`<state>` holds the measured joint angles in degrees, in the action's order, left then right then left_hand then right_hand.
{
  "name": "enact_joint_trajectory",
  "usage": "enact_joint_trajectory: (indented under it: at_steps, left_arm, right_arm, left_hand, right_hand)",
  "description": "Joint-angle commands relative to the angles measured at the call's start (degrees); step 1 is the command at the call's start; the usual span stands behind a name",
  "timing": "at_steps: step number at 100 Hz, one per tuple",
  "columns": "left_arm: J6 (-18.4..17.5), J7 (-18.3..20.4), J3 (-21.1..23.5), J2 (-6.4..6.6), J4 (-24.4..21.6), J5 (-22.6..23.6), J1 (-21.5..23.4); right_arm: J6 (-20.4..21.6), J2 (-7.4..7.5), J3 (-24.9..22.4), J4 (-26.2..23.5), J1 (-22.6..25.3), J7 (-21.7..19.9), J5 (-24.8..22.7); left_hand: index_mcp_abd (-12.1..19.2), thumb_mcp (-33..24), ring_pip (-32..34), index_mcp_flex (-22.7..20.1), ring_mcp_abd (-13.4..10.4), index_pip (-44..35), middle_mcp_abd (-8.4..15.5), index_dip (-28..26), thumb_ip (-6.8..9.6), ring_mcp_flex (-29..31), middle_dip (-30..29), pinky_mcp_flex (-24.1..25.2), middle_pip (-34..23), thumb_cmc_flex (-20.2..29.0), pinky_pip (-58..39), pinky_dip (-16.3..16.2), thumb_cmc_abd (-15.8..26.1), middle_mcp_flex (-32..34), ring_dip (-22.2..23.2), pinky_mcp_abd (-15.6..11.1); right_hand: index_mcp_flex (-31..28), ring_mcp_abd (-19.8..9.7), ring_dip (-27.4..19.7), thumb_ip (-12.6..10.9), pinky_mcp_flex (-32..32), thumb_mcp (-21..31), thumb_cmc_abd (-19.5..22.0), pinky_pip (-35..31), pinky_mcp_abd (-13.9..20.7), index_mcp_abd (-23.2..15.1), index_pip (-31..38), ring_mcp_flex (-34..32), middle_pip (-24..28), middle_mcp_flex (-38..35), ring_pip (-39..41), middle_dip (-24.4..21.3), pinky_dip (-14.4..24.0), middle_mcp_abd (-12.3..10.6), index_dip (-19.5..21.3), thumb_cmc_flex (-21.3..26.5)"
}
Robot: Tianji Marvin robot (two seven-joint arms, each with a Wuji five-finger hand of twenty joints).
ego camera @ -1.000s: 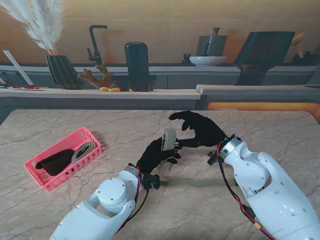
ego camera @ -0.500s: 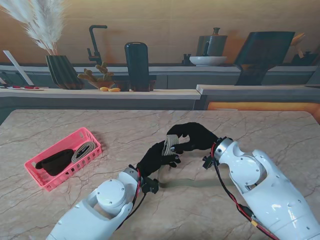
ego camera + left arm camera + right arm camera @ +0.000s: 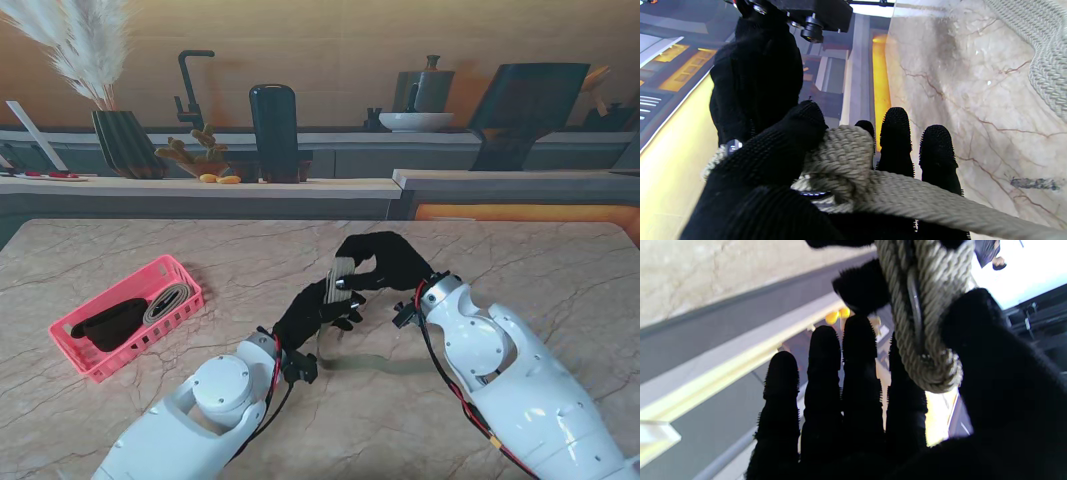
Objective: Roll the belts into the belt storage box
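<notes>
Mid-surface, between the two arms: a grey-beige woven braided belt (image 3: 342,274) is held up off the beige marble surface (image 3: 520,260), its loose tail trailing down toward me.
Left hand: the black-gloved left hand (image 3: 312,312) has its fingers (image 3: 895,140) closed on the belt, thumb pressing the rolled end.
Right hand: the black-gloved right hand (image 3: 388,262) grips the same coil from the far side; in the right wrist view its thumb pinches the braid while the other fingers (image 3: 853,373) stand straight.
Storage box: a pink slatted plastic basket (image 3: 100,363) sits well apart at the left, already holding one rolled grey belt (image 3: 167,301) and a dark rolled item (image 3: 110,322).
Progress: by my judgement one belt is stowed; this one is only partly rolled and not yet boxed.
Change: a second ago the right hand was spread wide above the belt; now it has curled down onto the coil, and its arm has come closer to the left.
</notes>
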<state>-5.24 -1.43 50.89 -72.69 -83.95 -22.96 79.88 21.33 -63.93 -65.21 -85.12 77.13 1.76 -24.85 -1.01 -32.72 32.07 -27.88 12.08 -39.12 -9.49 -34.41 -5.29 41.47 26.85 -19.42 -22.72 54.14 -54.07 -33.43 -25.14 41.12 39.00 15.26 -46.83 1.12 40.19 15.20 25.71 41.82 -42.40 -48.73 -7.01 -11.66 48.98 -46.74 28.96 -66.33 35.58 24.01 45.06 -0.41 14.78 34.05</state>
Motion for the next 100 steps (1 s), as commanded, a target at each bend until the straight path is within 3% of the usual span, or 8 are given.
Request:
enact_joint_trajectory:
  at_steps: [1,25,34,42,47,52,73,100]
  left_arm:
    - [0.81,-0.56,-0.19,-0.41,0.19,1.06,0.21]
    - [1.67,-2.23,0.03,-0.45,-0.15,3.61,0.22]
    - [1.72,-2.57,0.13,-0.49,-0.34,3.69,0.37]
    - [2.0,-2.84,0.27,-0.55,-0.69,3.38,0.62]
    - [2.21,-2.82,0.4,-0.57,-1.0,2.8,0.85]
    - [2.32,-2.85,0.49,-0.58,-1.28,2.35,1.04]
    - [2.12,-2.37,0.82,-0.25,-2.7,1.86,1.82]
    - [2.55,0.31,0.1,-0.29,-3.14,-2.87,1.65]
  right_arm:
    - [-0.66,-1.15,-1.62,-3.44,0.34,2.12,-0.68]
    - [-1.3,-1.7,-5.66,-8.61,1.91,8.37,-6.97]
    - [-1.68,-1.79,-6.53,-9.98,2.16,9.53,-8.12]
    - [-1.7,-1.86,-7.05,-10.66,2.1,10.91,-9.69]
    - [-1.66,-1.91,-7.31,-10.87,1.92,12.17,-11.24]
    - [-1.74,-1.95,-7.51,-11.02,1.71,13.27,-12.56]
    - [-2.7,-2.09,-7.01,-10.53,0.64,14.79,-13.97]
    - [-2.5,-2.75,-2.2,-5.11,-0.64,18.43,-14.73]
  left_hand:
    - [-2.0,0.09,0.83,-0.93,0.25,1.82,-0.02,0.54,1.7,-1.1,-0.75,0.9,-1.07,-1.6,0.7,0.78,-0.47,-0.91,-1.0,0.33]
    - [-1.75,2.06,-1.37,-0.76,0.85,3.62,0.04,0.91,1.7,-2.95,-1.57,3.43,-0.37,-0.35,3.05,3.91,1.51,-1.72,-3.48,0.56]
    - [-1.03,6.15,-0.66,-1.21,0.9,2.68,-0.04,0.52,1.23,-2.39,-1.49,3.29,-0.86,5.02,2.03,4.71,3.78,-0.92,-3.75,0.44]
    - [-0.55,13.04,0.3,-2.07,1.31,0.88,-0.2,1.32,1.35,-1.37,3.74,2.85,0.49,12.46,0.95,5.26,9.11,1.24,-3.71,0.54]
    - [-0.41,18.5,0.56,-2.3,1.52,0.5,-0.3,1.61,2.07,-1.15,4.88,2.78,1.12,16.63,0.72,5.53,12.15,1.96,-3.72,0.43]
    - [-0.44,21.62,0.83,-2.49,1.67,0.42,-0.44,1.72,1.61,-1.14,5.07,2.73,1.19,19.49,0.53,5.65,14.43,2.29,-3.66,0.35]
    - [-0.38,18.46,0.67,-2.39,1.56,0.05,-0.9,1.22,2.89,0.0,4.89,1.32,1.18,19.82,-0.14,5.7,17.85,2.96,-4.07,0.04]
    - [-0.52,17.58,-1.16,-1.85,1.51,0.2,-0.8,0.78,2.41,1.65,2.85,-0.14,1.22,19.81,-0.96,6.15,18.14,4.19,-6.42,-0.31]
  right_hand:
    - [-3.79,-2.27,0.84,-2.67,0.23,8.31,4.27,-2.38,0.46,-11.26,11.02,0.22,1.89,-1.81,1.87,0.17,1.13,-1.78,1.93,5.8]
    - [-2.76,-2.61,0.87,-2.79,0.24,8.54,5.14,-3.37,0.83,-11.28,11.12,0.95,3.19,-0.96,3.27,-0.45,0.47,-2.03,2.23,5.44]
    - [-2.32,-2.6,0.81,-3.01,0.23,8.3,5.49,-3.68,0.9,-11.23,11.21,1.14,3.55,-0.59,3.6,-0.67,0.21,-2.08,2.36,5.51]
    - [-1.98,-2.68,0.5,-3.64,0.04,7.28,5.96,-4.37,1.03,-11.18,11.22,1.49,4.7,0.03,4.37,-1.47,-0.67,-2.06,2.31,5.89]
    - [-1.75,-2.79,0.37,-3.8,0.16,7.05,6.1,-4.64,1.07,-11.17,11.22,1.48,5.07,0.18,4.6,-1.73,-0.97,-2.15,2.31,5.86]
    - [-1.49,-2.9,0.35,-3.86,0.25,7.05,6.34,-4.75,1.1,-11.26,11.22,1.44,5.13,0.34,4.7,-1.78,-1.07,-2.35,2.34,5.72]
    - [-0.87,-2.81,0.48,-4.23,0.1,6.76,6.66,-5.21,1.15,-10.97,11.39,1.72,5.7,0.88,5.5,-1.92,-1.43,-2.14,2.35,5.82]
    - [-0.37,-2.27,0.33,-5.06,-0.55,5.87,7.03,-6.39,0.8,-10.29,11.81,2.4,7.25,1.68,6.82,-2.85,-2.32,-1.74,1.84,6.39]
